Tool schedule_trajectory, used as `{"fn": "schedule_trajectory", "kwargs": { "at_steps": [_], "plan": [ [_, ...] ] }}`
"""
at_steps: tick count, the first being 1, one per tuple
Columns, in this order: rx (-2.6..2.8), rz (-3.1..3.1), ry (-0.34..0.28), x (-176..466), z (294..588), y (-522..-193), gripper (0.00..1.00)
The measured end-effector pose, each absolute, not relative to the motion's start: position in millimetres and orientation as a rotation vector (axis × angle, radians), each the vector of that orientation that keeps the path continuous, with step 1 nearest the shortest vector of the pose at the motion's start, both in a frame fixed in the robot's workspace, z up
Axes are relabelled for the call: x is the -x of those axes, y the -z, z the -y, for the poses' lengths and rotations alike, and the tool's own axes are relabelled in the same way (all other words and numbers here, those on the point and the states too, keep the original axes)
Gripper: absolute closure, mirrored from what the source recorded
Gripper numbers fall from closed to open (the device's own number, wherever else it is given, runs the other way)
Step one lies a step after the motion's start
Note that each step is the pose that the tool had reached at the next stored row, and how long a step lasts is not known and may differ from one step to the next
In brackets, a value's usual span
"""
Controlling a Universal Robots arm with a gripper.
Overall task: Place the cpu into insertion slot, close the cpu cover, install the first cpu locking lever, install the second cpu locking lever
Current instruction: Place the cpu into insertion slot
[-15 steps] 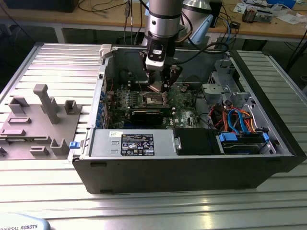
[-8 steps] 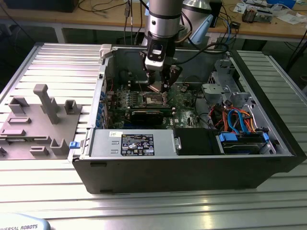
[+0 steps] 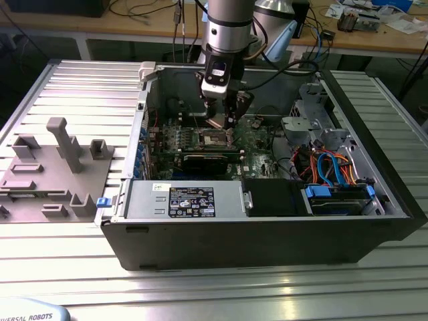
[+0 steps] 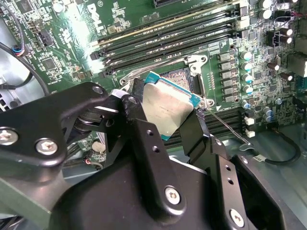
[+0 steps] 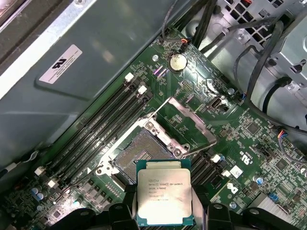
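Fingers (image 4: 144, 139) clamped on cpu (image 5: 164, 197) — one on each of two opposite edges, silvery top facing first wrist camera. In second wrist view cpu sits tilted between fingers, not seated. Insertion slot (image 5: 141, 153) bare, just beyond fingertips, near edge hidden behind cpu. Cpu cover (image 5: 194, 121) stands open past slot, on side away from fingers. Memory slots (image 5: 96, 129) run beside slot. Exterior view — arm reaches down into open computer case (image 3: 267, 234) on table (image 3: 200, 294).

Black screw-studded jaws, silver arm (image 3: 227, 17)
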State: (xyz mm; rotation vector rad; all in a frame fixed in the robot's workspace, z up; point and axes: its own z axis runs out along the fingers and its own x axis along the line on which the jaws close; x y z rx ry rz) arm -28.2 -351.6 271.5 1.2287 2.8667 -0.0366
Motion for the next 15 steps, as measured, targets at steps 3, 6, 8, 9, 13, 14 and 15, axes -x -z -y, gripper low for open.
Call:
{"fn": "schedule_trajectory", "kwargs": {
  "at_steps": [3, 6, 8, 9, 13, 14, 15],
  "plan": [
    [-1.234, -2.865, 0.036, 28.2, 351.6, -271.5, 0.46],
    [-1.241, -2.862, 0.037, 28.2, 351.6, -271.4, 0.46],
    [-1.246, -2.859, 0.037, 28.2, 351.6, -271.4, 0.46],
    [-1.248, -2.859, 0.037, 28.2, 351.6, -271.3, 0.46],
    [-1.254, -2.856, 0.037, 28.2, 351.6, -271.3, 0.46],
    [-1.255, -2.856, 0.037, 28.2, 351.6, -271.3, 0.46],
    [-1.256, -2.855, 0.037, 28.2, 351.6, -271.2, 0.46]
  ]
}}
